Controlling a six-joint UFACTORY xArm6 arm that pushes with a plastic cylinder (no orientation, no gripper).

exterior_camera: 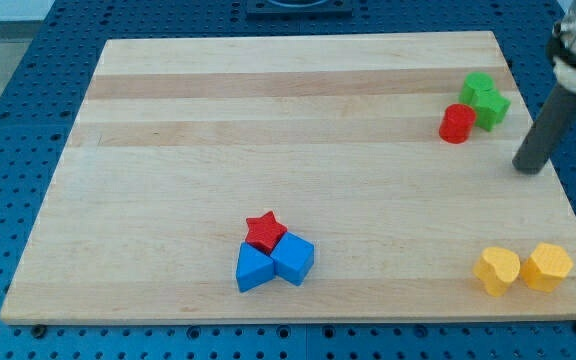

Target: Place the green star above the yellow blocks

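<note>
The green star (491,108) lies at the board's upper right, touching a green cylinder (477,88) just above-left of it. A red cylinder (457,124) touches the star's left side. The two yellow blocks sit at the lower right: a yellow heart (496,270) and a yellow hexagon (547,266), side by side. My tip (528,168) rests on the board right of and below the green star, a short gap from it, and well above the yellow blocks.
A red star (265,231) sits just behind two blue blocks (255,268) (293,258) at the bottom centre. The wooden board (268,120) lies on a blue perforated table. The board's right edge is close to my tip.
</note>
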